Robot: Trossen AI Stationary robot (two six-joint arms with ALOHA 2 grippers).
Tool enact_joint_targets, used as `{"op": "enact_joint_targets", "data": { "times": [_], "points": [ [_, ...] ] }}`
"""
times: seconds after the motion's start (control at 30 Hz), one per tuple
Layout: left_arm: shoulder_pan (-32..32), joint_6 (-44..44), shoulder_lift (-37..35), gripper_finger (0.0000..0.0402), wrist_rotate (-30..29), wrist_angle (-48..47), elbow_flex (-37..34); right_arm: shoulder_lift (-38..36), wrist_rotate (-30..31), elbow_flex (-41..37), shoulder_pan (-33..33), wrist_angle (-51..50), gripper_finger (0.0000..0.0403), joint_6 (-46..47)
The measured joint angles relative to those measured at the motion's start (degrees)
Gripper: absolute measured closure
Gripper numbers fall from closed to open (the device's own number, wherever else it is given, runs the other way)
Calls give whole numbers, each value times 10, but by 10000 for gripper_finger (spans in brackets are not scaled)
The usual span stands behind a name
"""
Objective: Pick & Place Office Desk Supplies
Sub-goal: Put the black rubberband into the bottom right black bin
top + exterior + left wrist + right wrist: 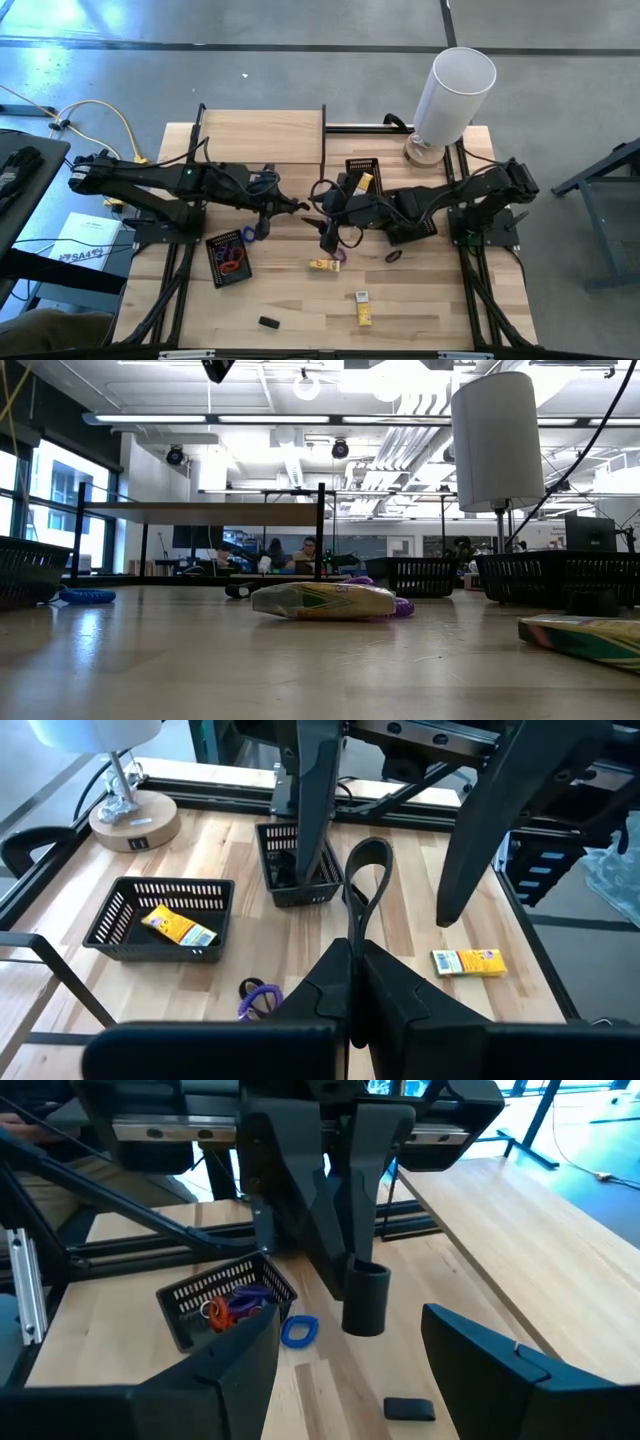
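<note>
Left gripper (352,982): fingers pressed together, pinching a black loop (368,870) above table centre. Right gripper (350,1370): fingers spread, empty, at 3 o'clock of it. Yellow packet (323,265) with purple loop (338,257) lies at 6 o'clock; more loops in the tray (216,272) at 8 o'clock.

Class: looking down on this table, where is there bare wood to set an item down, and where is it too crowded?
Free: the back left boards behind the left arm, and the front strip between the black block and the yellow packet. Crowded: the centre, where the left gripper, shut on a black loop, meets the open right gripper.
</note>
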Motion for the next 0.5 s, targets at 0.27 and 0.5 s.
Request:
{"op": "enact_joint_targets", "data": {
  "times": [0.27,0.5],
  "points": [
    [0,3,0,396,0,0,0,0,1,0,0,5,170,0],
    [-2,0,0,396,0,0,0,0,-11,0,0,9,179,0]
  ]
}}
